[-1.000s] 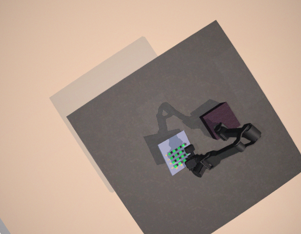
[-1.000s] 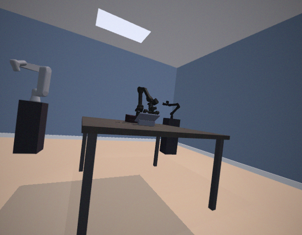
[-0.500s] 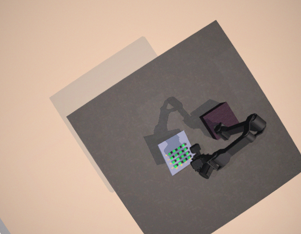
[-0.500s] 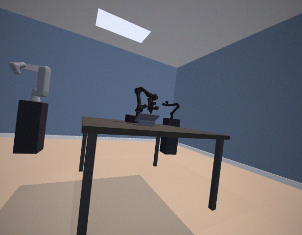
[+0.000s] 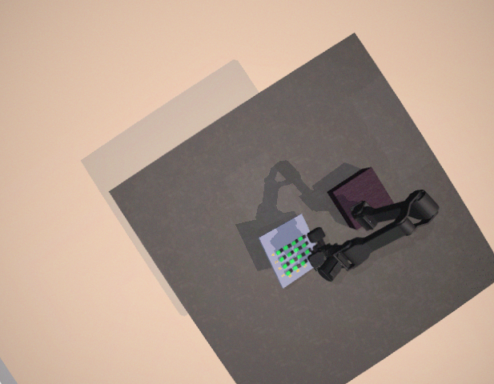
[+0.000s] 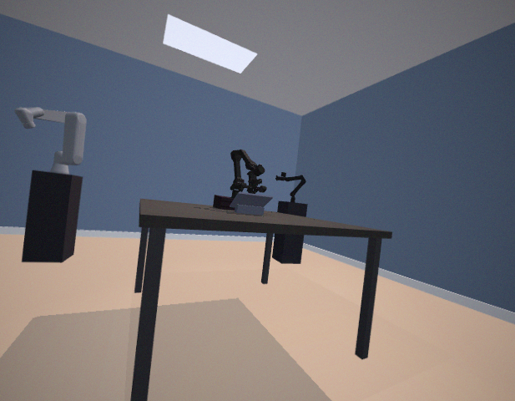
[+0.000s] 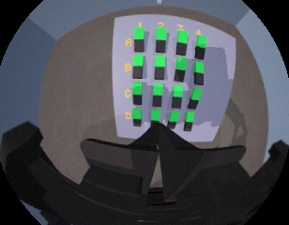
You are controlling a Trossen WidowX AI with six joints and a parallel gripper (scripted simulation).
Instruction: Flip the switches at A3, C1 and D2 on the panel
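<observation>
Panel holds sixteen switches; claw closed.

Pale tilted panel on the table — sixteen green-and-black switches.

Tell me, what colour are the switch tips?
Bright green switch tips, clearest in the wrist view.

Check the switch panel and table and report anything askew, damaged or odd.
Nothing stands out. The switch panel lies intact on the table, its four rows of switches orderly. The gripper, fingers shut and empty, hovers at the panel's near edge.
</observation>
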